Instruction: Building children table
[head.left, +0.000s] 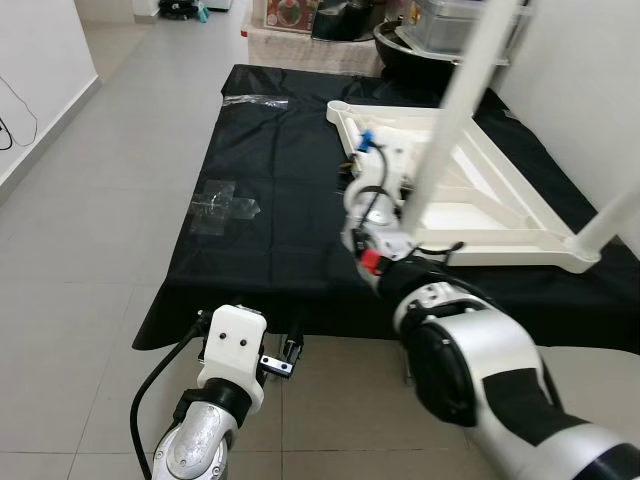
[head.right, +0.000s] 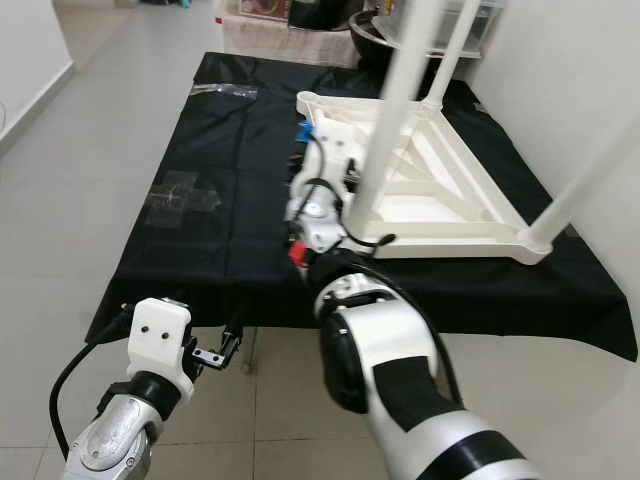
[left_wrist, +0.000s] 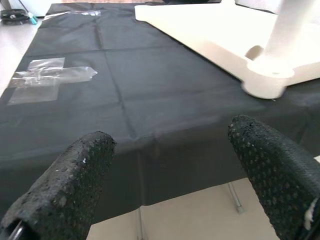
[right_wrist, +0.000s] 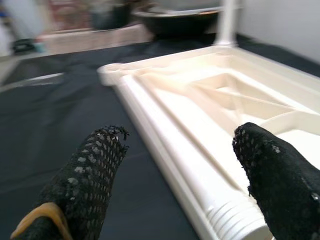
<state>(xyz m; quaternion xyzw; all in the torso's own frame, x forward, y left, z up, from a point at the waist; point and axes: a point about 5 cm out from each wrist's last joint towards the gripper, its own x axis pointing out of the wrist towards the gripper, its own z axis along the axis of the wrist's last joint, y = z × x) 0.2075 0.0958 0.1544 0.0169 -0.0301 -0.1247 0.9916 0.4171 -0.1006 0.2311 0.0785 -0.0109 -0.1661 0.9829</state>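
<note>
**End effectors open, tabletop upside down on black cloth**

Head views: right end effector (head.left: 362, 165) reaches over the near corner of the inverted white tabletop (head.left: 480, 200), which lies on the black cloth (head.left: 270, 200) on the table with two white legs (head.left: 460, 100) fitted. Left end effector (head.left: 285, 355) hangs low at the cloth's near edge.

Left wrist: fingers (left_wrist: 65, 185) spread, empty, cloth ahead.

Right wrist: fingers (right_wrist: 95, 170) released, straddling the tabletop rim.

Risk: the arm could knock a fitted leg and tip the tabletop.
</note>
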